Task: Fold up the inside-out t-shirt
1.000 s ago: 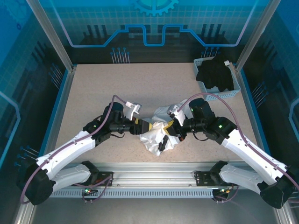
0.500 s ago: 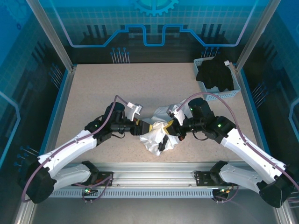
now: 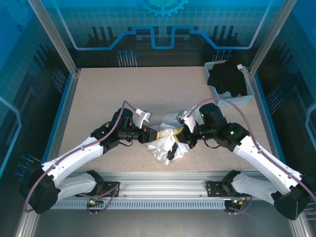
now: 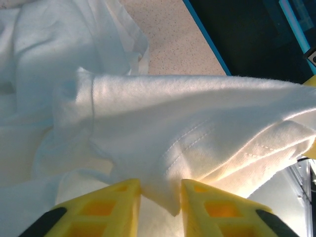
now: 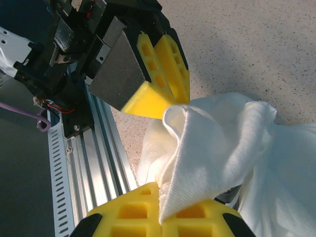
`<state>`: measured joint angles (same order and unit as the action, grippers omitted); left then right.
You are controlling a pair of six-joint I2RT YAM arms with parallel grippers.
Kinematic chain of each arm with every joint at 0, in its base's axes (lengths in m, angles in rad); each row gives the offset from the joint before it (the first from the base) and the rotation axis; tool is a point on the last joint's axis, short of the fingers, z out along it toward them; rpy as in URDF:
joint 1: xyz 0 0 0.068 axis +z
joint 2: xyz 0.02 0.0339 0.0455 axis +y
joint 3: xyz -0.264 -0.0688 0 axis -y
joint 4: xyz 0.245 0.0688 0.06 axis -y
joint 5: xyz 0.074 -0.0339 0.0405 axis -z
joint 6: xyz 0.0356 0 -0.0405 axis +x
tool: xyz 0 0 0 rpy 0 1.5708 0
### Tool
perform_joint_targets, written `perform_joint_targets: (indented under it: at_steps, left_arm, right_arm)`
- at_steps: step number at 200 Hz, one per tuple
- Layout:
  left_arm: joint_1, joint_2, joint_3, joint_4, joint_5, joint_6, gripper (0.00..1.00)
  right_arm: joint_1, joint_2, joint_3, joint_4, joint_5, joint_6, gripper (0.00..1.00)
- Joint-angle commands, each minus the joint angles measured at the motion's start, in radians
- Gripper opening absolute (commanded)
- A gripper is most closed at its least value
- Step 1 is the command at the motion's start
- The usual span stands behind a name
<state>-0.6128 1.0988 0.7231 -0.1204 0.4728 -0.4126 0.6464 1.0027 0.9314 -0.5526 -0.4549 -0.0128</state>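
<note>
Left claw point(image 4: 160, 193) narrowed, now closing on one white t-shirt point(image 4: 197, 123); right claw point(image 5: 160, 200) clamps it; one basket point(image 3: 232, 100) at far corner

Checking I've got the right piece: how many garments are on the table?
2: the white t-shirt bunched at front centre, and a black garment in the basket at the far right corner; more could hide beneath it.
</note>
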Motion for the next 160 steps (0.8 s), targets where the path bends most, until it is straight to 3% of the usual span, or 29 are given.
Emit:
perform_joint_targets:
  at_steps: [1,33,86,160]
  left_arm:
    - [-0.004,-0.005,0.012,0.025,-0.027,0.005,0.20]
    - [-0.001,-0.064,0.059,-0.015,-0.099,0.010,0.00]
    - [0.006,-0.186,0.155,-0.054,-0.235,0.032,0.00]
    - [0.005,-0.190,0.195,-0.100,-0.344,0.060,0.00]
  right_arm:
    - [-0.014,-0.006,0.018,-0.021,-0.015,-0.031,0.00]
    - [-0.015,-0.026,0.085,-0.134,0.009,-0.086,0.00]
    - [-0.014,-0.056,0.150,-0.253,0.053,-0.091,0.00]
    - [0.010,0.004,0.106,-0.281,0.078,-0.058,0.02]
